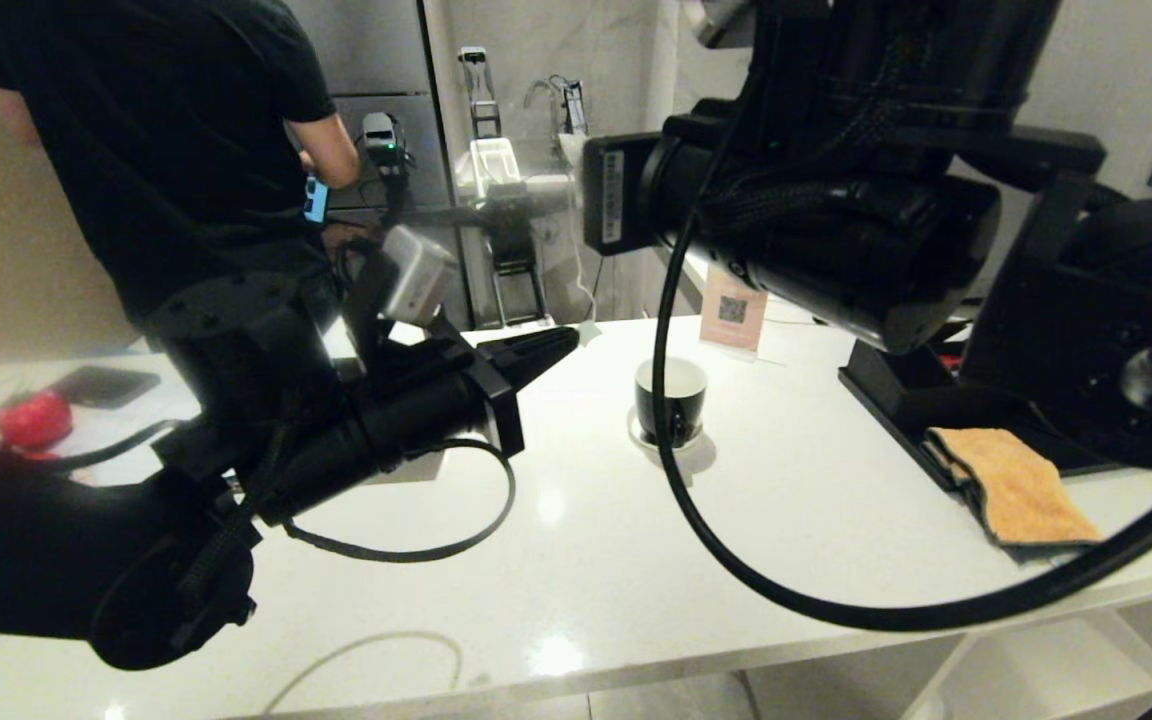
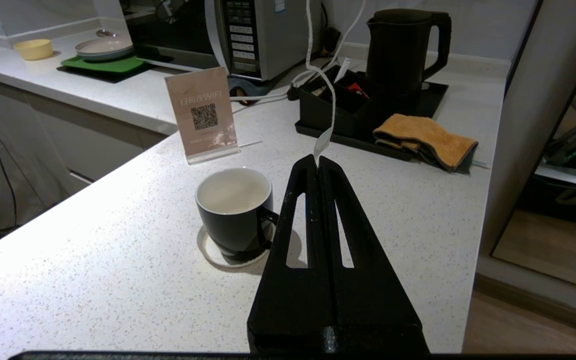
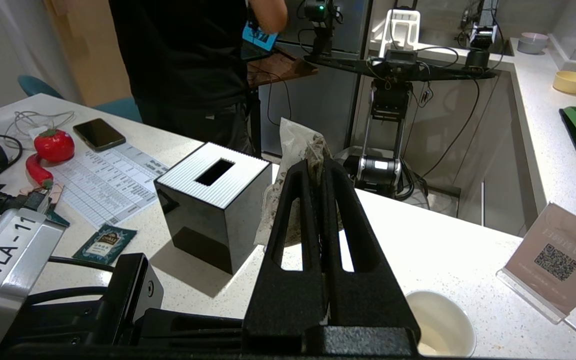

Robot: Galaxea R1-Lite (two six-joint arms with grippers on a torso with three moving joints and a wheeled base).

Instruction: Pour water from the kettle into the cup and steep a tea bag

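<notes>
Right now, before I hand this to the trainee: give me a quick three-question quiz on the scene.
1. True or false: the kettle is raised over the cup.
2. What is the right hand shut on? A) the tea bag B) the orange cloth C) the saucer
3. What small item does the left hand pinch at its tips?

Key: 1. False, it stands on the black tray, away from the cup. 2. A. 3. The paper tag on the thin white string.
</notes>
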